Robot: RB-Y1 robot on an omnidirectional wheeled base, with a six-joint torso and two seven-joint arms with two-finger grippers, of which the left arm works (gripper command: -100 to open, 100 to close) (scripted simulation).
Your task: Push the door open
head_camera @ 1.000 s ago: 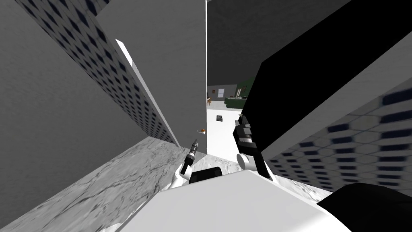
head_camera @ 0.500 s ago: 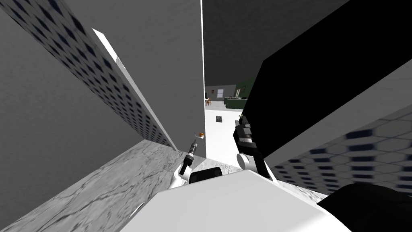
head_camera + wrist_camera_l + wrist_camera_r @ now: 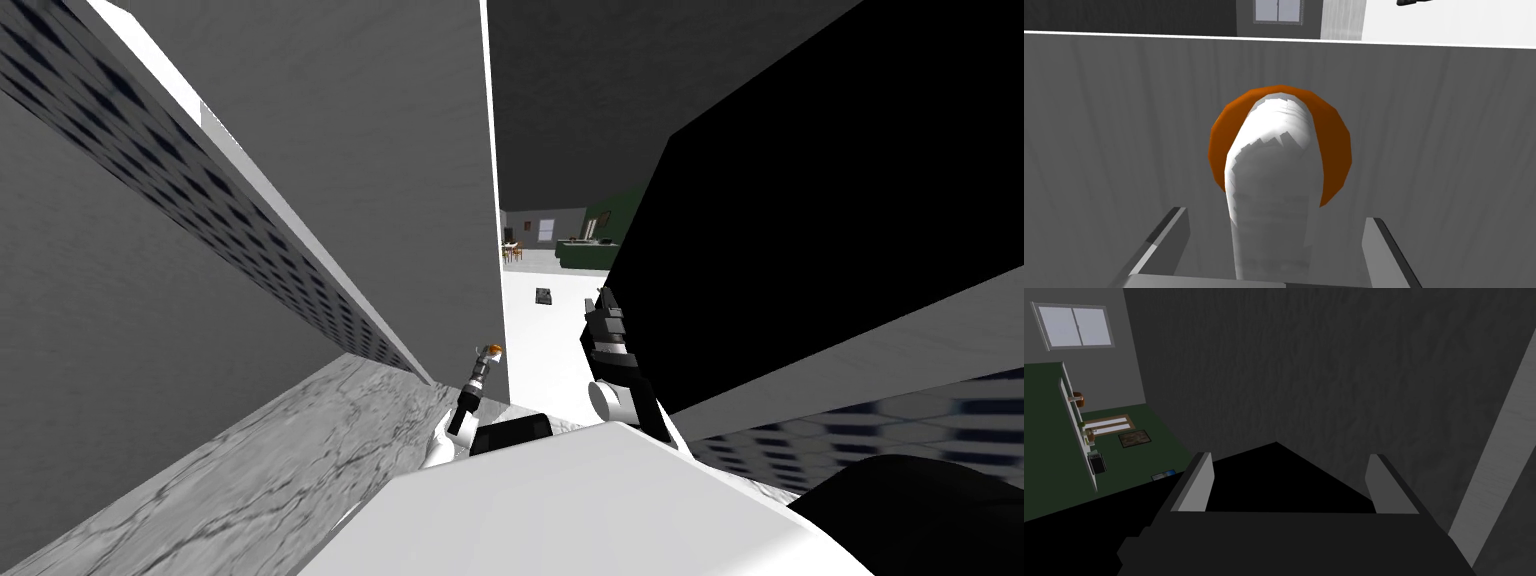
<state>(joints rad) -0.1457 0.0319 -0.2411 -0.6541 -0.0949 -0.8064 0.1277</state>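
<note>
**At the door's [image 3: 380, 180] free edge: left gripper [image 3: 482, 368] now at the handle [image 3: 491, 349]**

At the left of the head view, the tiled wall [image 3: 250, 240] has slid outward over the last second. The door's edge has drifted left with it. The whole picture shifted, so this is my own advance; I cannot tell whether the door itself has swung.

In the centre, the handle sits just above the left gripper's tip, closer than it was a second ago. The left wrist view shows the white lever running between the spread fingers [image 3: 1169, 235], which do not press on it, with its orange plate [image 3: 1334, 150] against the grey door.

Right of the edge, a strip of white floor [image 3: 545, 330] shows the door is ajar. Contact looks imminent, so the push should be able to start.

Further right, the right gripper [image 3: 601, 298] hangs with its jaws apart beside the black area [image 3: 800, 220], holding nothing.
</note>
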